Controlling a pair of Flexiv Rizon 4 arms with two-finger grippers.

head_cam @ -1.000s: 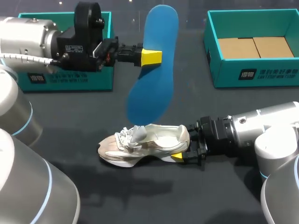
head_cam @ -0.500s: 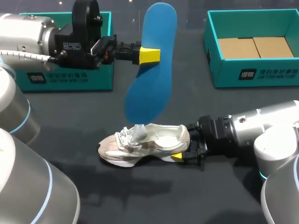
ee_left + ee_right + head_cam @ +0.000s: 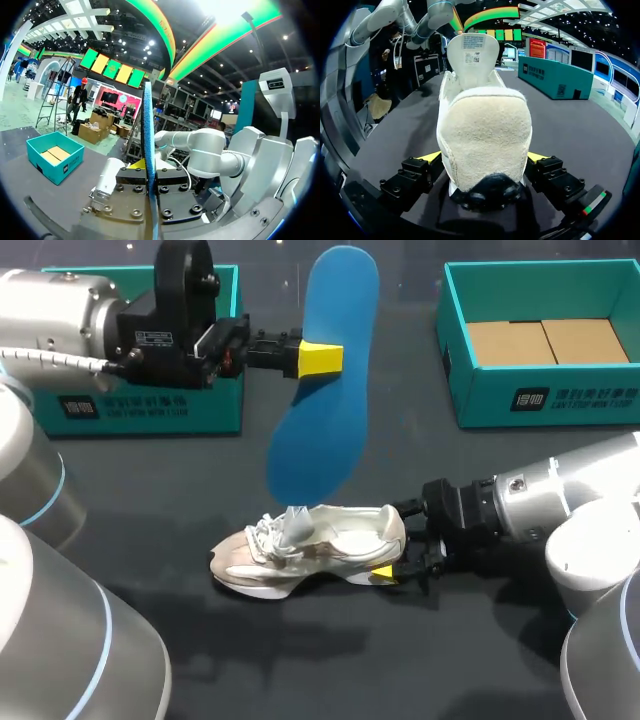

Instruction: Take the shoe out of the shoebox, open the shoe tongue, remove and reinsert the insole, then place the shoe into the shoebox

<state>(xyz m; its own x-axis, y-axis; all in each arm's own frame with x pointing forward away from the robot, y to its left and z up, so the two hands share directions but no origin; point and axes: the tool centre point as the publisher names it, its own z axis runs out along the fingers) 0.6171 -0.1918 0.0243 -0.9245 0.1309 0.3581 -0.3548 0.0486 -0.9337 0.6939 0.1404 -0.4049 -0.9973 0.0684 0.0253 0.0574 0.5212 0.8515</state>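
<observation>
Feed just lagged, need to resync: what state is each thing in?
insole: out of shoe, held aloft.
shoe: upright on table, tongue up.
left gripper: shut on insole.
right gripper: open, at shoe's heel.
right box: open, cardboard inside.
left box: open.

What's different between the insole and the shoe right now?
The insole is blue and flat; the shoe is cream and bulky. The insole is up in the air, on end, in the left hand; the shoe rests on the table, its heel between the right hand's open fingers. Only the insole is gripped.
</observation>
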